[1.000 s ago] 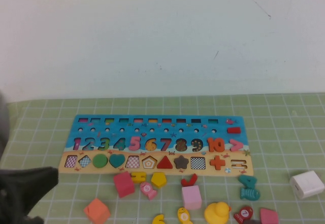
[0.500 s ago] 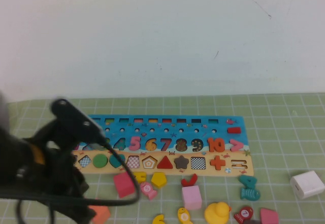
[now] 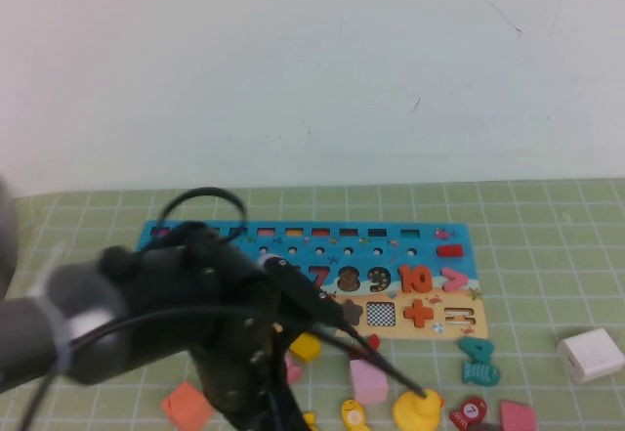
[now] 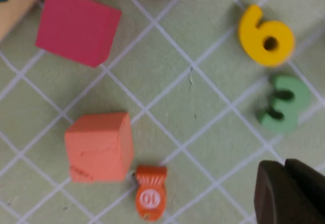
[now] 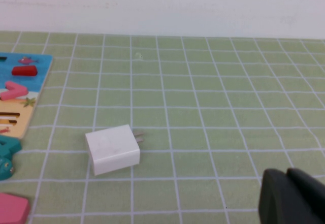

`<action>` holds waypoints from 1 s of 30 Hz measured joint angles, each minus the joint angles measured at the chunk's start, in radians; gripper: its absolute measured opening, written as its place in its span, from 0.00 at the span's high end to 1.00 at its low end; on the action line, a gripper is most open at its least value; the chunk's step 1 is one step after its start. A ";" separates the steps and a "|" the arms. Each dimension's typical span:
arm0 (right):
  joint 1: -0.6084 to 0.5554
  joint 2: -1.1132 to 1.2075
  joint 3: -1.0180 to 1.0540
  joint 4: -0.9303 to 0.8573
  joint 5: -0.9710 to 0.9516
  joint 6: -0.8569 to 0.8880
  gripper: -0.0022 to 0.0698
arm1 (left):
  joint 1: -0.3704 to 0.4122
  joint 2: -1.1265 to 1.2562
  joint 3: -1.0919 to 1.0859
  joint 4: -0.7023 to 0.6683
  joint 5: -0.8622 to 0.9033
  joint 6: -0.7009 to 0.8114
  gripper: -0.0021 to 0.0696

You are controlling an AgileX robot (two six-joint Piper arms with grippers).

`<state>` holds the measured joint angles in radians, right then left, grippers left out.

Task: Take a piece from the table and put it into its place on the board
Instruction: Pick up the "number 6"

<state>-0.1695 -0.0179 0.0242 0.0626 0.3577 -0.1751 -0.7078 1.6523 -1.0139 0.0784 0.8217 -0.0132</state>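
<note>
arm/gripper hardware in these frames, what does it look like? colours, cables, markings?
Left arm: bulky black body, a grey section nearer its base, thin black cables looping over and trailing off it. No markings legible. Left gripper: matte black fingers, plain, seen at the edge of the left wrist view. Right gripper: the same matte black, only a corner showing in the right wrist view.

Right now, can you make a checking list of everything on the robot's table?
Surface: green grid mat, flat.
Job's things: yellow 6 loose on the mat, beside a green 3; board partly hidden by the left arm.
Clutter: red cube, orange cube, orange fish piece, white charger plug.
Grippers: left end effector shut, empty, over the loose pieces; right end effector near the plug, empty.
Cables: black cable looping on the left arm.
Surroundings: plain white wall.
</note>
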 joint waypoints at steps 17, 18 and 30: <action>0.000 0.000 0.000 0.000 0.000 0.000 0.97 | 0.000 0.298 -0.193 -0.187 0.001 -0.172 0.30; 0.000 0.000 0.000 0.000 0.000 0.000 0.97 | 0.000 0.305 -0.193 -0.187 -0.012 -0.184 0.30; 0.000 0.000 0.000 0.000 0.000 0.000 0.97 | 0.000 0.357 -0.193 -0.154 -0.100 -0.277 0.39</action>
<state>-0.1695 -0.0179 0.0242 0.0626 0.3577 -0.1751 -0.7078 2.0091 -1.2065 -0.0758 0.7219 -0.2899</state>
